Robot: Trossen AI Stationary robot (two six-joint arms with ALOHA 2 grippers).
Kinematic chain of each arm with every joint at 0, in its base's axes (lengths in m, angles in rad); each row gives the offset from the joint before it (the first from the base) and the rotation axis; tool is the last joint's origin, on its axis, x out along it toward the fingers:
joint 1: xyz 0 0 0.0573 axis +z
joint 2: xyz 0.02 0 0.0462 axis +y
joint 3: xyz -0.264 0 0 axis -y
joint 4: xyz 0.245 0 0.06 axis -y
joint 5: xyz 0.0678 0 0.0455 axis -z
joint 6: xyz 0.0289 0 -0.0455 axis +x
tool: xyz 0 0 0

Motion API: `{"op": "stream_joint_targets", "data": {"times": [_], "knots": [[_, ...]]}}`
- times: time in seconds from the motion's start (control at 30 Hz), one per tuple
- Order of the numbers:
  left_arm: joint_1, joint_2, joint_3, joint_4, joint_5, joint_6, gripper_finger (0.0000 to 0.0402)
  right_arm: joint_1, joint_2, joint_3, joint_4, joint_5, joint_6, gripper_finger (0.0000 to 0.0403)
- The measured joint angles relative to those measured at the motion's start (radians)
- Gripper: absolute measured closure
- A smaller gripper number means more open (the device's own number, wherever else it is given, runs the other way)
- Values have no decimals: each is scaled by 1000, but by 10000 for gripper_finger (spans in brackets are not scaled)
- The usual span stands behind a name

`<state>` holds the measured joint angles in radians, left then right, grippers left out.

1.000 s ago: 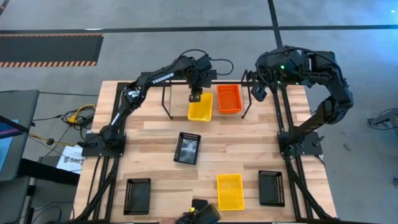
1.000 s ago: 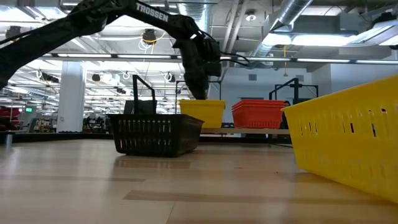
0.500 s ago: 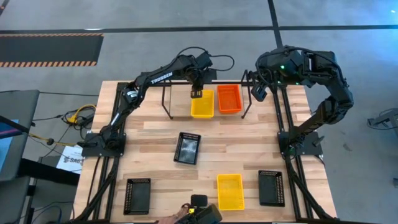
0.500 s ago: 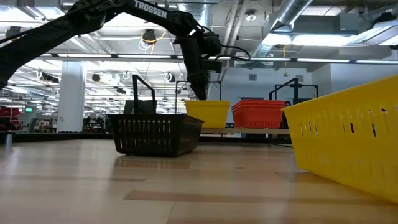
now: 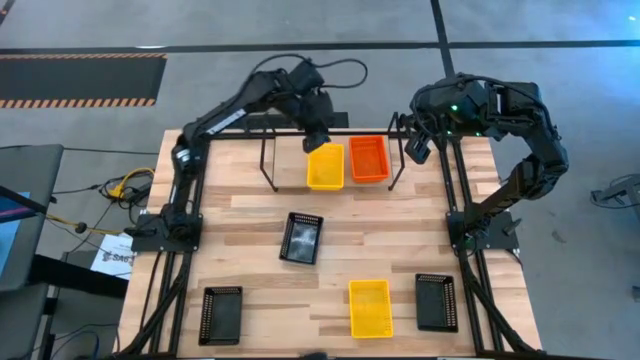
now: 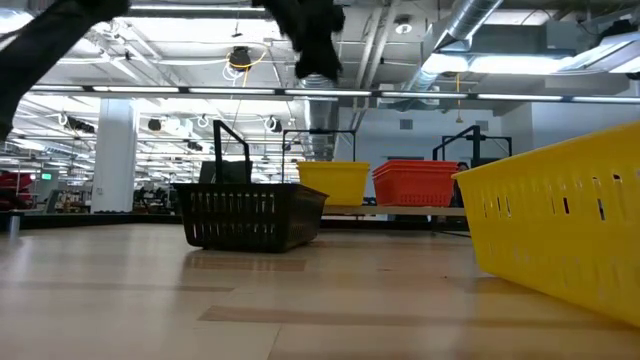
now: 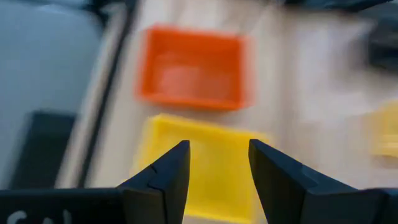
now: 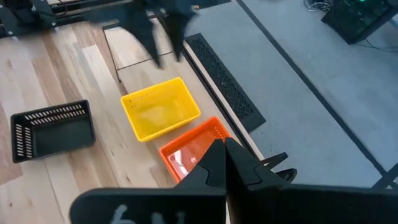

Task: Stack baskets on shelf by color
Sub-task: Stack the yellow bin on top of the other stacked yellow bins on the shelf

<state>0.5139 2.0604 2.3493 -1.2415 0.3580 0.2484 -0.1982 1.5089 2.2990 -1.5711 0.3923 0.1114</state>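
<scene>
A yellow basket (image 5: 324, 166) and a red basket (image 5: 368, 158) stand side by side, bottoms down, on the black rod shelf (image 5: 268, 160) at the far edge. My left gripper (image 7: 219, 155) hangs open well above the yellow basket (image 7: 205, 171), touching nothing; it shows at the top of the low view (image 6: 312, 50). My right gripper (image 8: 224, 155) is shut and empty, raised beside the shelf's right end (image 5: 415, 148). A black basket (image 5: 302, 237) lies mid-table. Along the near edge are a black basket (image 5: 221, 313), a yellow one (image 5: 370, 307) and another black one (image 5: 436, 301).
The shelf's upright looped ends (image 6: 230, 150) rise at both sides of the two stacked-side baskets. The shelf has free room left of the yellow basket (image 5: 285, 165). Bare wood lies between the middle black basket and the near row.
My left gripper has opened and let go of the yellow basket's far rim, then risen steeply and drawn a little toward the far edge, turning as it went. The yellow basket stays on the shelf beside the red one.
</scene>
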Motion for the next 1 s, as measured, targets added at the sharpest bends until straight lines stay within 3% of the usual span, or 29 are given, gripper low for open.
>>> {"op": "stream_joint_targets", "data": {"times": [0.1, 0.5, 0.67, 1.0], "knots": [[-53, -51, 3, -18, 65, -35, 251, 0, 0, 0, 0, 0, -43, 395], [-430, -62, -42, -73, 12, -119, 251, -46, -112, 2, 1, 135, -111, 395], [-541, -61, -152, 84, -84, -173, 251, -83, -186, 2, 0, 135, -83, 395], [-594, -64, -455, 418, -83, -381, 251, -84, -228, 2, 0, 72, -65, 395]]}}
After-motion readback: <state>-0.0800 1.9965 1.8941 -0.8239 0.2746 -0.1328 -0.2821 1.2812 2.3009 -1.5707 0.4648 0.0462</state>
